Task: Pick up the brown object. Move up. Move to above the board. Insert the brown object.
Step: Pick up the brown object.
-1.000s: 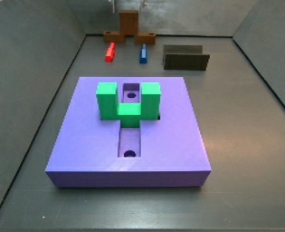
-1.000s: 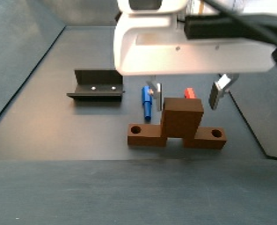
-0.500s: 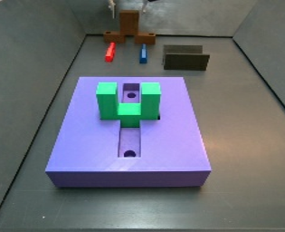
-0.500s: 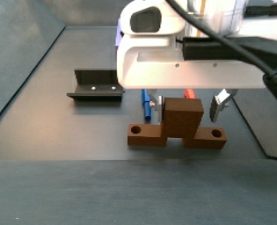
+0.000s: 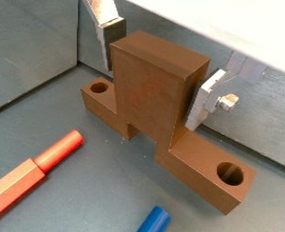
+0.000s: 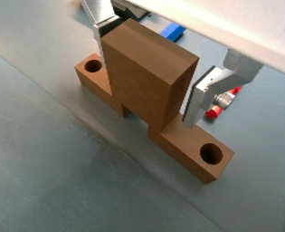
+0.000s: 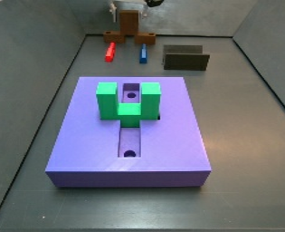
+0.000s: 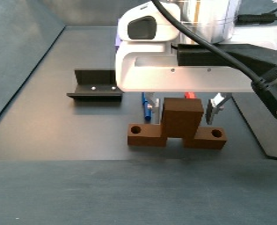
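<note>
Claw (image 5: 156,68) wide, fingers flanking the brown object (image 5: 156,86) upright stem, ungripped; uneven finger contact on closing could tilt it

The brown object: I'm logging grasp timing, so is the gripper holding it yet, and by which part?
Not yet held. The gripper straddles the upright stem of the brown object, its fingers flanking the stem with gaps showing; the piece sits on the floor.

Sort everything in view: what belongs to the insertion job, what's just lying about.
Job: brown object, with the gripper straddling its upright, fingers not touching; board with green block.

Lying about: red peg, blue peg, fixture.
</note>
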Available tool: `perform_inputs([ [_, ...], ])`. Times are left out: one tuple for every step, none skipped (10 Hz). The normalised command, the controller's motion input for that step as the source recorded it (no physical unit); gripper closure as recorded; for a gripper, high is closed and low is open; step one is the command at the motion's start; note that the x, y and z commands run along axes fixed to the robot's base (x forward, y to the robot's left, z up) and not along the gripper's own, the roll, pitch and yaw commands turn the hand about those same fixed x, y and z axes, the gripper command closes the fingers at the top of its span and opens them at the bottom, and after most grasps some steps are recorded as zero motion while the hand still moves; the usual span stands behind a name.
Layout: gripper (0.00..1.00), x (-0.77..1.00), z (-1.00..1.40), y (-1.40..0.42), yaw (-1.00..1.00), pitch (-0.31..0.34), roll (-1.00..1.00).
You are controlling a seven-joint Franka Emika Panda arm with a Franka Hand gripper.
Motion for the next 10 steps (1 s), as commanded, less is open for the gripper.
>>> perform_inputs([
  [1.00, 0.00, 0.00, 0.00, 0.00, 0.000, 0.00],
  [1.00, 0.00, 0.00, 0.00, 0.00, 0.000, 0.00],
  [1.00, 0.00, 0.00, 0.00, 0.00, 0.000, 0.00],
  [1.00, 0.00, 0.00, 0.00, 0.00, 0.000, 0.00],
  [1.00, 0.00, 0.00, 0.00, 0.00, 0.000, 0.00],
  [1.00, 0.00, 0.00, 0.00, 0.00, 0.000, 0.00],
  [1.00, 0.00, 0.00, 0.00, 0.00, 0.000, 0.00],
  [1.00, 0.00, 0.00, 0.00, 0.00, 0.000, 0.00],
  [1.00, 0.00, 0.00, 0.00, 0.00, 0.000, 0.00],
  [1.00, 0.00, 0.00, 0.00, 0.00, 0.000, 0.00],
])
